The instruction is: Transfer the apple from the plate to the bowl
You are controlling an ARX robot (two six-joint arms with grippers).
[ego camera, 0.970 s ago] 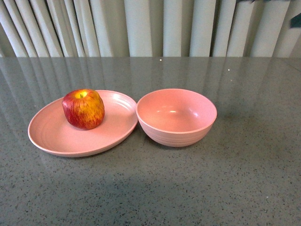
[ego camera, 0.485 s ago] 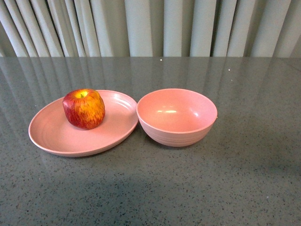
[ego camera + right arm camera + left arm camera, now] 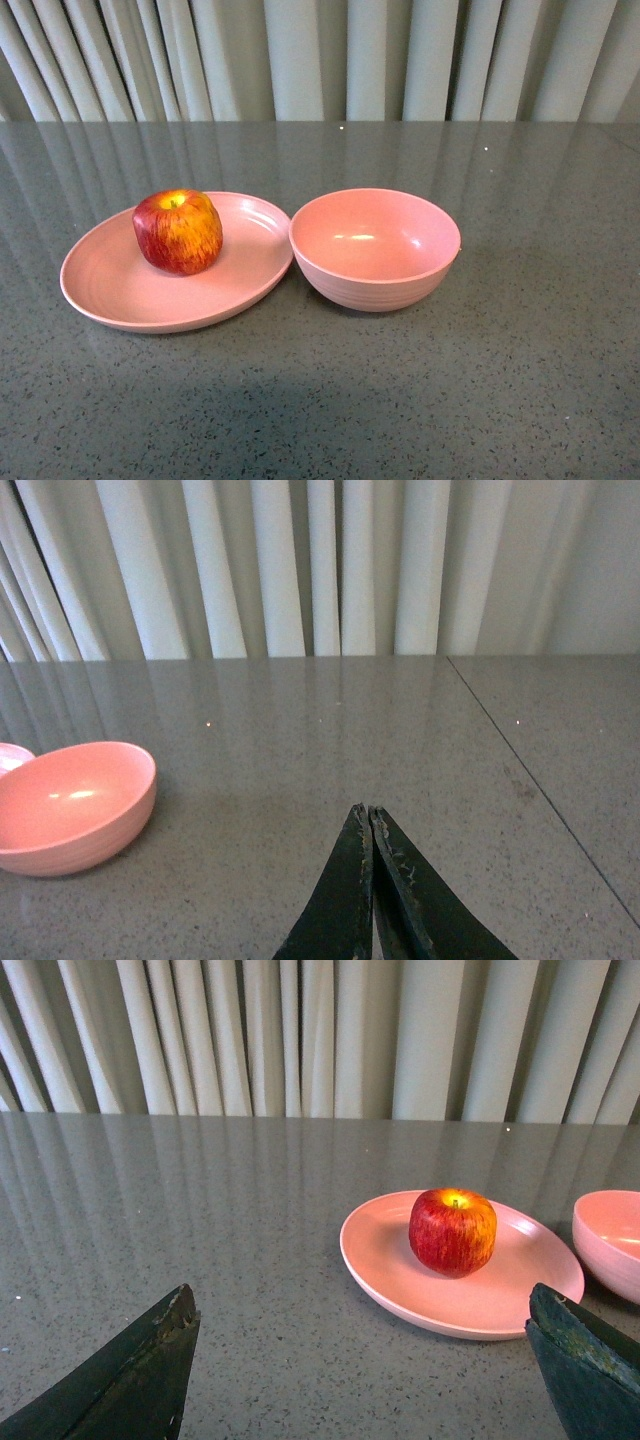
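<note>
In the front view, the red, yellow-streaked apple (image 3: 178,232) is sitting upright on the shallow pink plate (image 3: 110,290), toward the plate's far side, with its stem dimple facing up. The plate is lying on the speckled grey table (image 3: 400,400), left of the deep pink bowl (image 3: 370,290), and their rims are meeting or nearly meeting. The bowl is standing upright with nothing in it, and pale pleated curtains (image 3: 300,60) are hanging behind the table's far edge. Neither arm is showing in this view. In the left wrist view, the left gripper (image 3: 360,1300) is holding its two dark fingers (image 3: 140,1380) wide apart with nothing between them, low over the table and short of the plate (image 3: 400,1290). The apple (image 3: 452,1232) is resting on the plate ahead of the gap, and an edge of the bowl (image 3: 610,1250) is peeking in beside the plate. In the right wrist view, the right gripper (image 3: 368,812) is pressing its fingers together tip to tip, gripping nothing, above bare tabletop. The bowl (image 3: 70,820) is sitting well apart from it, off to one side, with a sliver of the plate (image 3: 10,756) showing behind the bowl.
</note>
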